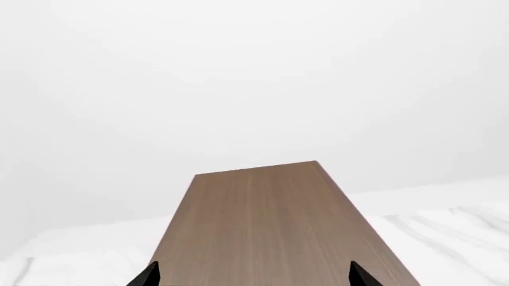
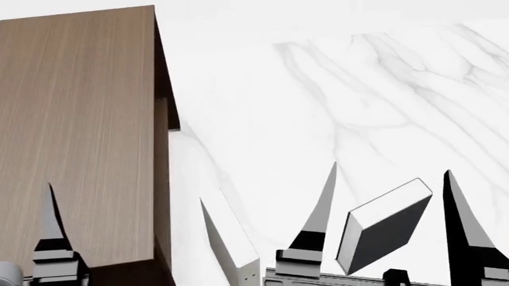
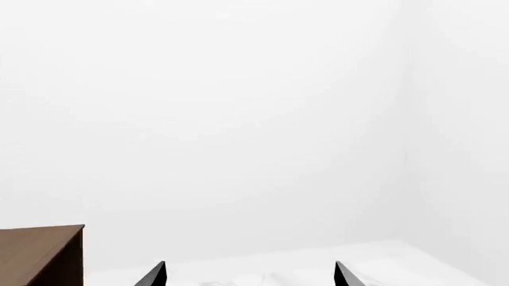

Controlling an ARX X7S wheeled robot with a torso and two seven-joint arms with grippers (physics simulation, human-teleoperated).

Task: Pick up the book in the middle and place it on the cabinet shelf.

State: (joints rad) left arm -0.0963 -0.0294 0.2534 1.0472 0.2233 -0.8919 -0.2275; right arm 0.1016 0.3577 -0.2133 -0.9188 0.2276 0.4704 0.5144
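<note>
Head view: the cabinet shelf (image 2: 75, 131) fills the left of the frame, wood-grain top facing the camera, dark brown side along its right edge. It stands on a white marble table (image 2: 334, 89).

The book (image 2: 387, 225) sits low in the frame, right of centre: dark grey cover, white page edge showing, tilted off upright. It is only seen through the gap between the two fingers of the right gripper (image 2: 390, 173), which are spread wide; contact with either finger cannot be confirmed. A whitish book (image 2: 229, 238) stands just left of that gripper's left finger, leaning.

Left gripper (image 2: 51, 189): only one finger is seen in the head view, over the cabinet top. In the left wrist view both tips (image 1: 145, 276) appear at the frame's lower edge, well apart, nothing between them, with the cabinet top (image 1: 270, 226) stretching ahead.

Right wrist view: both tips (image 3: 155, 275) held apart, no object visible between them; a corner of the cabinet (image 3: 40, 253) at one side, white wall beyond.
</note>
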